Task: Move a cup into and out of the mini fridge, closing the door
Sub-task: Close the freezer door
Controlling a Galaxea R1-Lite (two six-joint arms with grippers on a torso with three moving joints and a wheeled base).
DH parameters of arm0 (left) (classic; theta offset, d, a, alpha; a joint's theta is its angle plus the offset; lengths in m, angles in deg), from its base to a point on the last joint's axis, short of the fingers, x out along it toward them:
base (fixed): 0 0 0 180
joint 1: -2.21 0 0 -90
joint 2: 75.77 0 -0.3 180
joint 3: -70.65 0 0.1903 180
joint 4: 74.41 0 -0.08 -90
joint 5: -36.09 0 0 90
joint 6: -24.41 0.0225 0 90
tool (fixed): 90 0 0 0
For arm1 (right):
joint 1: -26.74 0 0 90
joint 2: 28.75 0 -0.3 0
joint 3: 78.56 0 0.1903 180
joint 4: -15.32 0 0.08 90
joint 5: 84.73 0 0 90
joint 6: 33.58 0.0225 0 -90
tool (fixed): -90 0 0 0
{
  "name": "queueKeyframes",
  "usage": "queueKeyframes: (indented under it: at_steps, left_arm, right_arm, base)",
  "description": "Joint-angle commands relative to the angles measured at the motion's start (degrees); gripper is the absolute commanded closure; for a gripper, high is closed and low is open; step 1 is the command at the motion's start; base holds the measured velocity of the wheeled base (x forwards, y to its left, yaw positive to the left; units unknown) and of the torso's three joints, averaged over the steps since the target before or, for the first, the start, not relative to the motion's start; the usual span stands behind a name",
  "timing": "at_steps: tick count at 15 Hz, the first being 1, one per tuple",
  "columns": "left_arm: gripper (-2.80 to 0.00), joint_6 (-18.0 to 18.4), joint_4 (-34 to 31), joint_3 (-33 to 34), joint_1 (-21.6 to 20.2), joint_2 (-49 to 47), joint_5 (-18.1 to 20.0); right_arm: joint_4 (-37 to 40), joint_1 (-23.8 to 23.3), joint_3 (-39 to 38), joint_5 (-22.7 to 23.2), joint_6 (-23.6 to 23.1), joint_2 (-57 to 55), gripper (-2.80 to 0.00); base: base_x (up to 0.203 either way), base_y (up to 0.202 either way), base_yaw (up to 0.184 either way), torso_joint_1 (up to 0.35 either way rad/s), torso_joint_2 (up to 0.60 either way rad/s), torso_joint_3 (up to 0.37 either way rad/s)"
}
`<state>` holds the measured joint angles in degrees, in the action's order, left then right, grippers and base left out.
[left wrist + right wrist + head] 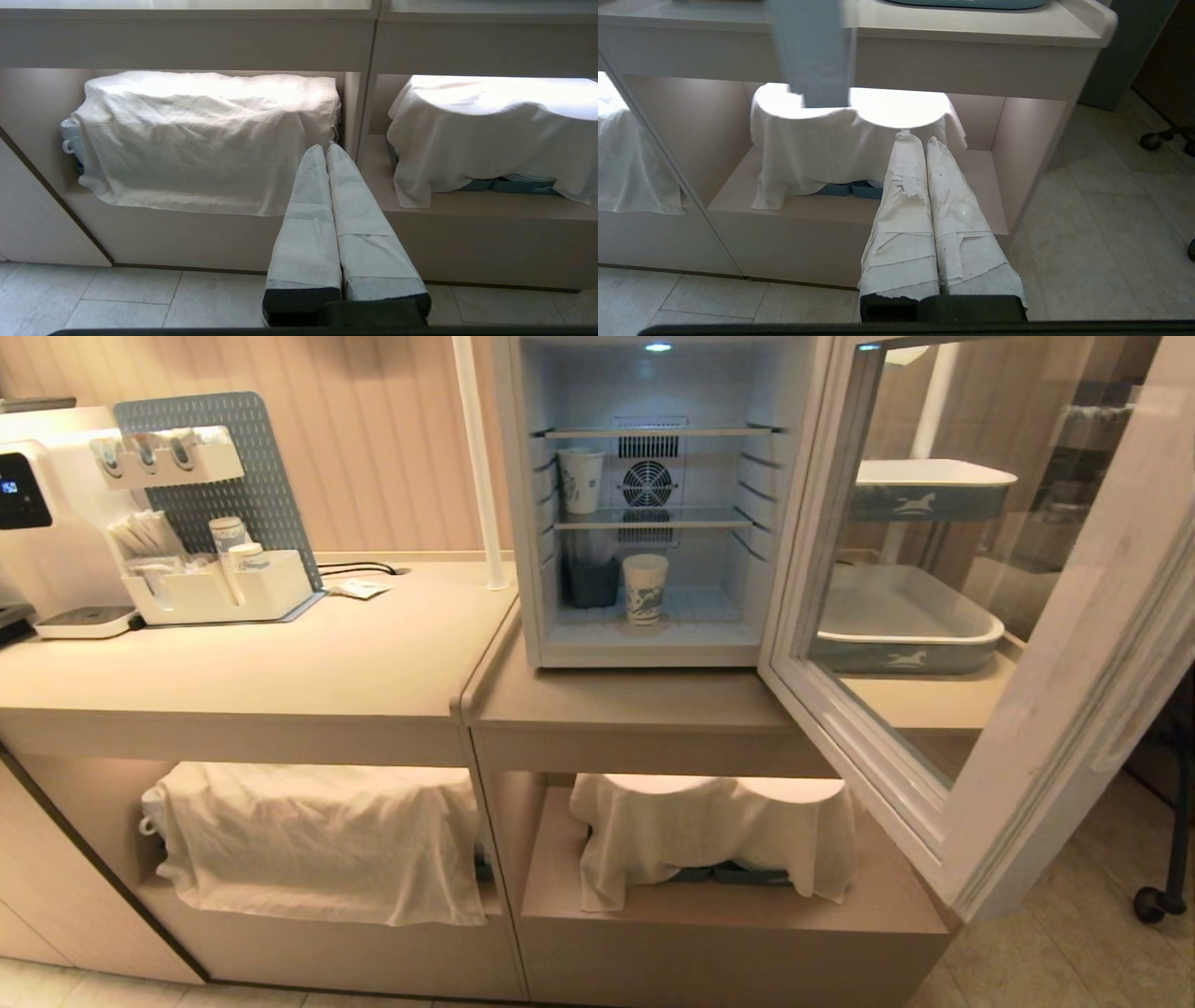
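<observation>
We have the cup [645,588] standing upright on the floor of the mini fridge [653,653], right of a dark container [591,581] set further back. A second printed cup [581,480] sits on the wire shelf above, at the left, beside the round fan grille [647,483]. The interior light is on, and the door [980,709] stands swung wide out to the right, toward us; through its glass we see two stacked trays [910,635] on the counter beyond. The fridge rests on the right section of the counter [280,672]; far left there is a white coffee machine [37,513] and a pegboard organizer [215,523]. Below, two white cloths [317,840] drape over things in the open shelves. Down low we find the left gripper [325,149], wrapped fingers pressed together and holding nothing, facing the left shelf opening. The right gripper [916,138] is likewise closed tight and empty, facing the right shelf. Neither arm shows in the head view.
</observation>
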<state>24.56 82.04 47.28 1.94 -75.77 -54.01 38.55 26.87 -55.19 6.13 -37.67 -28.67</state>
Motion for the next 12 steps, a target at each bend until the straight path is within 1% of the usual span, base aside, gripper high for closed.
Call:
queueKeyframes:
  at_steps: [1, 3, 6, 9, 10, 12]
  left_arm:
    - [0.0, -0.5, 0.09, 0.0, -0.08, 0.0, 0.01]
    - [0.0, -0.42, 0.18, 0.0, -0.08, 0.0, 0.01]
    - [0.0, -0.42, 0.09, 0.0, 0.0, 0.0, 0.01]
    - [0.0, -0.42, 0.09, 0.0, -0.08, 0.0, 0.01]
    - [0.0, -0.42, 0.09, 0.0, -0.08, 0.0, 0.01]
    - [0.0, -0.33, 0.09, 0.0, -0.08, 0.0, 0.01]
  right_arm:
    - [-0.04, 0.04, 0.0, 0.11, 0.14, -0.07, 0.0]
    - [-0.04, 0.0, 0.0, 0.02, 0.32, -0.07, 0.0]
    - [-0.04, 0.0, 0.06, -0.04, 0.25, -0.13, 0.0]
    - [-0.02, -0.05, 0.54, -0.17, 1.98, -0.07, 0.0]
    - [1.03, -0.05, 2.65, -0.12, 1.99, -0.23, 0.0]
    - [7.2, -0.05, 11.07, -0.1, 2.07, -2.75, 0.0]
  base:
    - [0.0, -0.178, -0.004, 0.002, 0.0, 0.002]
    - [0.0, -0.116, 0.004, 0.006, 0.0, 0.002]
    - [0.0, 0.0, 0.0, 0.0, 0.0, 0.0]
    - [0.0, 0.0, 0.0, 0.0, 0.0, 0.0]
    - [0.0, 0.0, 0.0, 0.0, 0.0, 0.0]
    - [0.0, 0.0, 0.0, 0.0, 0.0, 0.0]
